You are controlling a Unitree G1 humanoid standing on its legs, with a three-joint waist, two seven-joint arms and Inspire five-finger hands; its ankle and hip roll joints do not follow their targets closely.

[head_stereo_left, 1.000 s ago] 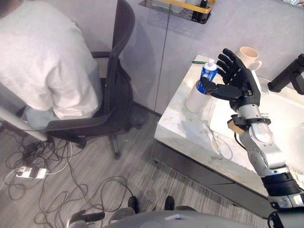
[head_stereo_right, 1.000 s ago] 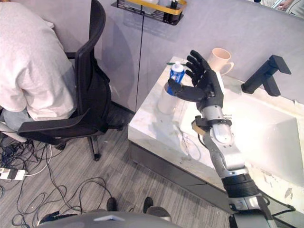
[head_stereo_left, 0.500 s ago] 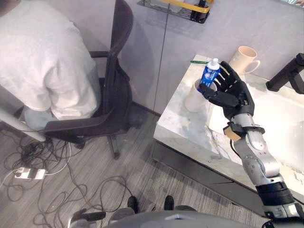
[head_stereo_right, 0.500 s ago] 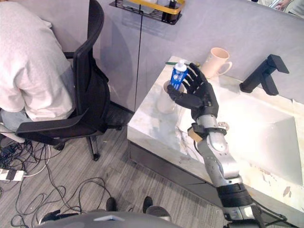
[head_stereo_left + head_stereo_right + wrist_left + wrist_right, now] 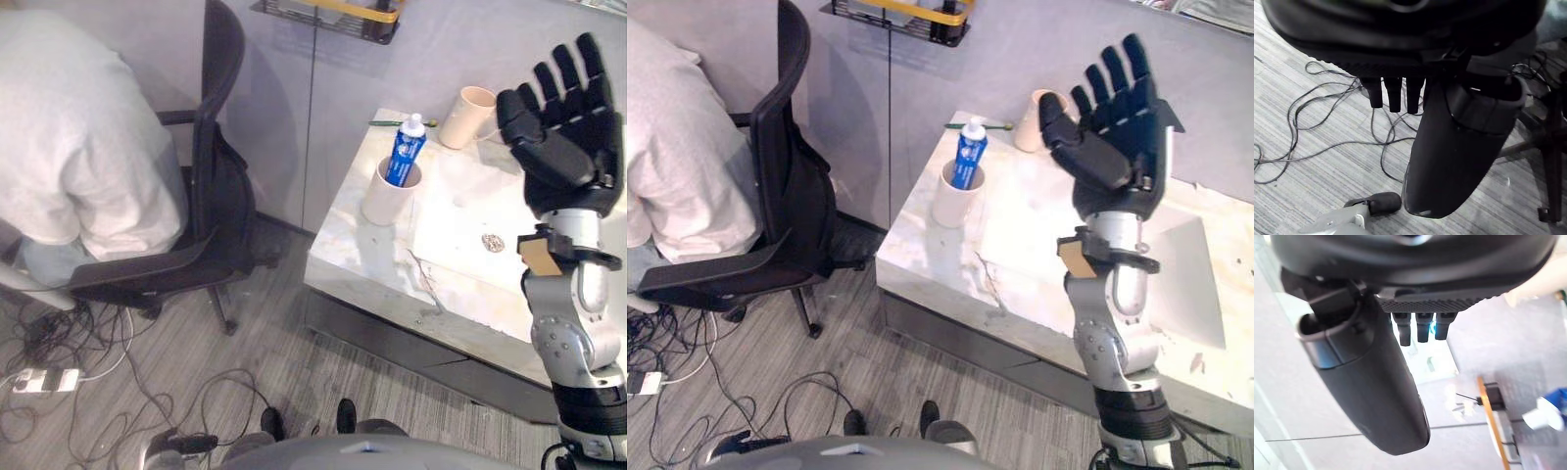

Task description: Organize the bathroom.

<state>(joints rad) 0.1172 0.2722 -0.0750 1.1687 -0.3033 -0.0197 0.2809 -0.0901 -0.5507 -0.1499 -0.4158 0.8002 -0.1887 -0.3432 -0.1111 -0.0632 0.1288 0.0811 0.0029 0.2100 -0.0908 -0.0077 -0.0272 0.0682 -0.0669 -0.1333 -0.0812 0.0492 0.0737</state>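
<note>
A blue toothpaste tube (image 5: 404,155) with a white cap stands upright in a white cup (image 5: 388,193) at the left end of the marble counter (image 5: 372,257). My right hand (image 5: 568,137) is raised well to the right of the cup, above the sink, open with spread fingers and holding nothing. The right wrist view catches the tube's capped end (image 5: 1547,413) far beyond the thumb. My left hand (image 5: 1449,127) hangs open over the floor beside the chair base.
A beige mug (image 5: 466,103) and a green toothbrush (image 5: 392,122) lie at the counter's back edge. The sink basin (image 5: 460,220) has a drain (image 5: 493,242). A wire wall shelf (image 5: 333,12) hangs above. A person (image 5: 78,166) sits in a black office chair (image 5: 211,176) to the left.
My right hand has let go of the toothpaste tube, which now stands in the cup. The hand has lifted up and away to the right, fingers spread. The camera has shifted too.
</note>
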